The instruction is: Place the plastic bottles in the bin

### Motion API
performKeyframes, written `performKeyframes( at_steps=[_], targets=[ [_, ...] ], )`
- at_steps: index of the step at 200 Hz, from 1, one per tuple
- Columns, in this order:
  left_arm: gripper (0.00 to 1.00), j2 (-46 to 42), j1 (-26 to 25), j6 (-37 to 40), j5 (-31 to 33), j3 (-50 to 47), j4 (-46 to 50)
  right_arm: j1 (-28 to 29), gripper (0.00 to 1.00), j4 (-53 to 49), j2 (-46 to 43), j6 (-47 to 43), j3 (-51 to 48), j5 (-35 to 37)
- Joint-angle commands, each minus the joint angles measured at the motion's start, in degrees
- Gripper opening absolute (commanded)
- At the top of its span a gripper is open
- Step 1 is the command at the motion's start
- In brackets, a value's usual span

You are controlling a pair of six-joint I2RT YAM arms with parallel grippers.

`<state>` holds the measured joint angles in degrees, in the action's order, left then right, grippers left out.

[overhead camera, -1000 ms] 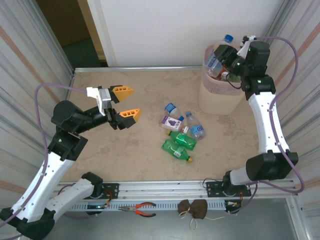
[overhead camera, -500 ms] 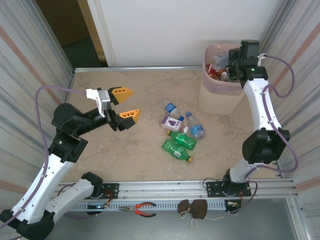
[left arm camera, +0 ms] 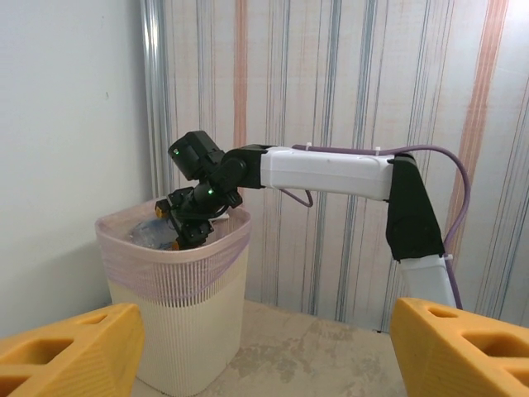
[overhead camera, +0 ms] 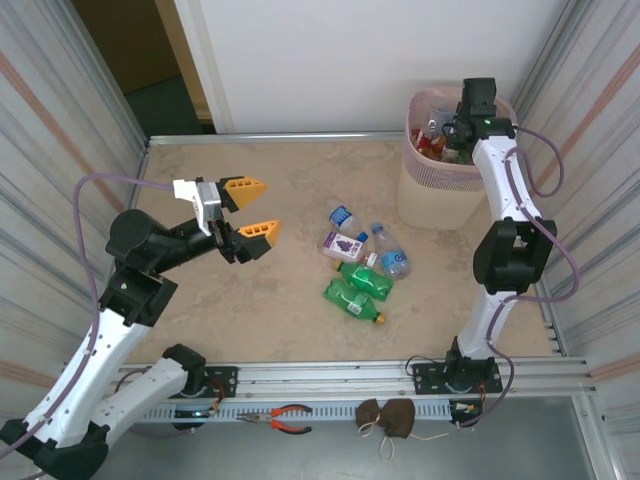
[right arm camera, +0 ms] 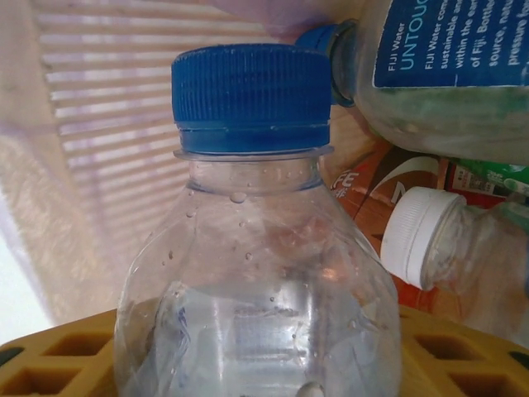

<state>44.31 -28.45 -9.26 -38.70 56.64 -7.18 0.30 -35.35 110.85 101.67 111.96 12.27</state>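
My right gripper [overhead camera: 455, 135] reaches down into the pale-pink bin [overhead camera: 430, 195], opening around a clear bottle with a blue cap [right arm camera: 248, 289] that stands between its yellow fingers [right arm camera: 50, 364]. Around it in the bin lie a Fiji bottle [right arm camera: 438, 74] and a white-capped bottle [right arm camera: 430, 240]. Several bottles [overhead camera: 360, 262] lie in a cluster mid-table: clear ones, one with a purple label [overhead camera: 343, 243] and two green [overhead camera: 352, 298]. My left gripper [overhead camera: 268, 206] hovers open and empty left of the cluster, facing the bin [left arm camera: 178, 322].
Striped curtains close in the left and right sides, with a white wall behind the bin. Red-handled pliers [overhead camera: 285, 418] and a brown pouch [overhead camera: 385, 417] lie on the rail below the table's near edge. Bare table surface lies between my left gripper and the bottle cluster.
My right arm has swung over the bin and lowered the blue-capped bottle from above the rim down inside. The left arm has barely moved.
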Motion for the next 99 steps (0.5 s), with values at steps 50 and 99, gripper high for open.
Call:
performKeyframes(
  at_steps=[50, 99],
  targets=[
    [0.79, -0.49, 0.58, -0.50, 1.39, 0.51, -2.28, 0.03, 0.86, -5.62, -1.13, 1.50, 3.26, 4.09],
    [0.79, 0.43, 0.59, -1.45, 0.82, 0.33, -3.74, 0.01, 0.87, -5.16, -6.82, -5.17, 1.64, 3.88]
  ],
)
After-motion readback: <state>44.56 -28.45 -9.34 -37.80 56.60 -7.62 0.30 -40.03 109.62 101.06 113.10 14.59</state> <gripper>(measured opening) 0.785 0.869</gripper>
